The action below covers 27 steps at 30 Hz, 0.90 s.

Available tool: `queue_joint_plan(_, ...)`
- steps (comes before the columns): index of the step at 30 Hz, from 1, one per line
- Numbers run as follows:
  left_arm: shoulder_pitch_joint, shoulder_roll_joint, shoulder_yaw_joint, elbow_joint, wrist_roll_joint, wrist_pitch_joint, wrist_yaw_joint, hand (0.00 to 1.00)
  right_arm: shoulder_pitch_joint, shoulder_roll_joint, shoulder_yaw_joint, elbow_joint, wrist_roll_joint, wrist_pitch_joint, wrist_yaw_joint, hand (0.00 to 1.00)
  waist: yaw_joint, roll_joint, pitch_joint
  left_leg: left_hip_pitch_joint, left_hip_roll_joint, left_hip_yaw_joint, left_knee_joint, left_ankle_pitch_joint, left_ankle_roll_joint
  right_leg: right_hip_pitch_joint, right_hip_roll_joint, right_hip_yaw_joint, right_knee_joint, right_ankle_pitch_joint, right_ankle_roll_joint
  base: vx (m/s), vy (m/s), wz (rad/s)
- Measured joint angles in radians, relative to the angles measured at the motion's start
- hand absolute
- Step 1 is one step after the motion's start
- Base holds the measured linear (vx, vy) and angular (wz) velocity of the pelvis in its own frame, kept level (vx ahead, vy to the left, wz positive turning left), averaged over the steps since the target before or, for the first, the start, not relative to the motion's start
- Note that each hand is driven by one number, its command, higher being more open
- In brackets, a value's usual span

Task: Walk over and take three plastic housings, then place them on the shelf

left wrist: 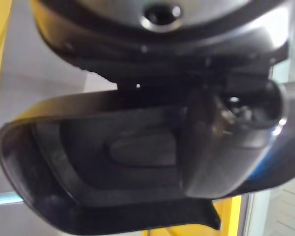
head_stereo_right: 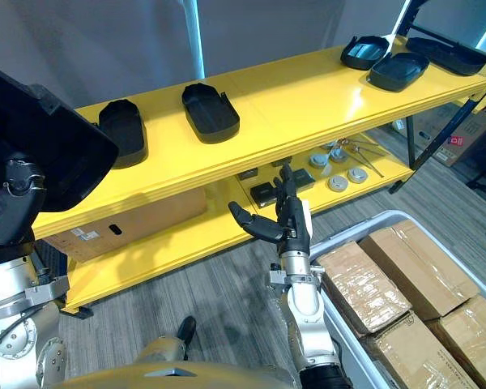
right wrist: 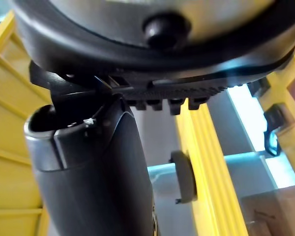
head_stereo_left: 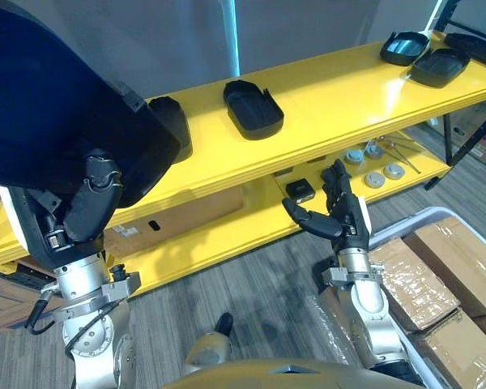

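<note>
The housing (head_stereo_left: 57, 105) is up in the left hand (head_stereo_left: 93, 203), raised above that hand's wrist and level with the shelf's (head_stereo_right: 308, 105) top board. Its long axis runs across the palm, one end out to the robot's left and the other toward the shelf. In the left wrist view its hollow side faces the hand. The hand is closed on it: the thumb (left wrist: 226, 147) lies over the rim into the hollow, and the fingers are hidden behind the shell.

Just past the held end, on the top board, lies a nearer housing (head_stereo_right: 123, 130). A second housing (head_stereo_right: 211, 112) lies beside that one, further toward the right hand's side, hollow up. Three end housings (head_stereo_right: 397, 71) sit close together at the board's far right end, well apart from both hands.

The right hand (head_stereo_right: 283, 223) is empty, its fingers straight and its thumb spread. It stands upright in front of the lower board (head_stereo_right: 186, 243). Just beyond its fingers sit a small black box (head_stereo_right: 266, 193) and round metal parts (head_stereo_right: 338, 180). Beside its wrist, cartons (head_stereo_right: 364, 284) lie in a bin (head_stereo_right: 364, 219).
</note>
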Motion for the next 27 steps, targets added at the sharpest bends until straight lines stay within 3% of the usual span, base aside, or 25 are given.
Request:
queue_joint_plan(3,0.007,0.000,0.000,0.000,0.009,0.000,0.025,0.00,0.000,-0.013,0.005,-0.039,0.000,-0.003,0.030,1.00,-0.001,-0.001,0.022,0.003,0.021,0.029,0.001,-0.001,0.001,-0.015,0.012,0.016,0.011,-0.007,-0.004,-0.08,-0.023,-0.15)
queue_joint_plan(9,0.011,0.000,0.002,0.006,0.010,0.000,0.051,0.00,-0.007,-0.013,0.018,-0.071,0.029,-0.023,0.066,1.00,-0.005,-0.029,0.052,-0.001,0.002,0.059,0.028,-0.022,0.013,-0.043,-0.017,0.044,0.062,-0.022,0.005,-0.03,0.039,-0.12)
queue_joint_plan(12,0.018,-0.007,0.005,0.014,0.013,0.000,0.076,0.00,-0.028,-0.014,0.039,-0.070,0.031,-0.034,0.065,1.00,-0.008,-0.024,0.067,-0.051,-0.024,0.067,0.157,-0.092,0.010,-0.065,-0.049,0.050,0.131,-0.058,0.010,-0.03,0.075,-0.01)
queue_joint_plan(15,0.019,-0.014,0.025,0.013,0.043,0.000,0.093,0.00,-0.072,-0.013,0.081,-0.070,0.022,-0.037,0.040,1.00,-0.001,-0.011,0.092,-0.102,-0.036,0.082,0.341,-0.201,0.019,-0.064,-0.065,0.067,0.199,-0.104,0.026,-0.01,0.095,-0.11)
queue_joint_plan(17,0.018,-0.014,0.037,0.012,0.055,0.000,0.086,0.00,-0.086,-0.009,0.101,-0.070,0.017,-0.038,0.016,1.00,0.007,-0.024,0.101,-0.120,-0.047,0.096,0.440,-0.265,0.036,-0.031,-0.082,0.067,0.198,-0.123,0.026,0.06,0.118,0.02)
queue_joint_plan(18,0.018,-0.014,0.043,0.012,0.055,0.003,0.081,0.00,-0.085,-0.004,0.101,-0.070,-0.004,-0.040,0.002,1.00,0.011,-0.026,0.100,-0.121,-0.050,0.122,0.475,-0.288,0.064,0.000,-0.087,0.061,0.167,-0.122,0.025,0.21,0.150,0.09)
queue_joint_plan(19,0.016,-0.011,0.055,0.009,0.050,0.008,0.071,0.00,-0.080,-0.003,0.099,-0.072,-0.018,-0.043,-0.012,1.00,0.011,-0.022,0.085,-0.113,-0.053,0.148,0.474,-0.318,0.070,0.031,-0.086,0.051,0.178,-0.111,-0.014,0.26,0.172,0.19)
queue_joint_plan(20,0.002,-0.008,0.073,0.011,0.041,0.009,0.061,0.00,-0.084,-0.001,0.102,-0.073,-0.025,-0.059,-0.023,1.00,0.019,-0.031,0.080,-0.118,-0.065,0.142,0.484,-0.332,0.075,-0.060,-0.110,0.074,0.355,-0.057,-0.074,0.25,0.163,0.22)
queue_joint_plan(21,-0.001,-0.005,0.076,0.011,0.036,0.011,0.060,0.00,-0.086,0.007,0.103,-0.074,-0.034,-0.062,-0.027,1.00,0.020,-0.035,0.079,-0.117,-0.068,0.138,0.483,-0.335,0.080,-0.115,-0.125,0.088,0.437,0.000,-0.083,0.18,0.160,0.22)
queue_joint_plan(22,0.000,0.001,0.088,0.011,0.030,0.020,0.066,0.00,-0.095,0.010,0.111,-0.074,-0.059,-0.064,-0.038,1.00,0.020,-0.045,0.083,-0.096,-0.071,0.135,0.458,-0.337,0.087,-0.196,-0.135,0.128,0.576,0.123,-0.101,0.18,0.127,0.14)
queue_joint_plan(23,0.000,0.006,0.091,0.011,0.030,0.026,0.072,0.00,-0.102,0.015,0.114,-0.074,-0.060,-0.064,-0.042,1.00,0.020,-0.048,0.085,-0.080,-0.072,0.122,0.445,-0.336,0.094,-0.227,-0.135,0.144,0.625,0.172,-0.097,0.33,0.041,0.29)
queue_joint_plan(24,-0.001,0.019,0.091,0.013,0.025,0.030,0.097,0.00,-0.134,0.024,0.121,-0.074,-0.068,-0.073,-0.049,1.00,0.009,-0.045,0.091,-0.040,-0.067,0.091,0.420,-0.338,0.104,-0.262,-0.097,0.156,0.694,0.085,-0.087,0.30,-0.043,0.45)
queue_joint_plan(25,-0.002,0.020,0.090,0.014,0.017,0.031,0.104,0.00,-0.160,0.022,0.118,-0.078,-0.087,-0.085,-0.048,1.00,-0.003,-0.042,0.092,-0.010,-0.064,0.064,0.400,-0.334,0.096,-0.259,-0.051,0.156,0.658,0.029,-0.092,0.34,-0.100,0.65)
queue_joint_plan(27,-0.028,0.030,0.078,0.026,0.008,0.030,0.107,0.00,-0.180,-0.006,0.096,-0.136,-0.074,-0.107,-0.010,1.00,-0.014,-0.038,0.092,0.027,-0.064,0.013,0.360,-0.329,0.089,-0.256,0.032,0.168,0.516,-0.025,-0.098,0.22,-0.124,0.86)
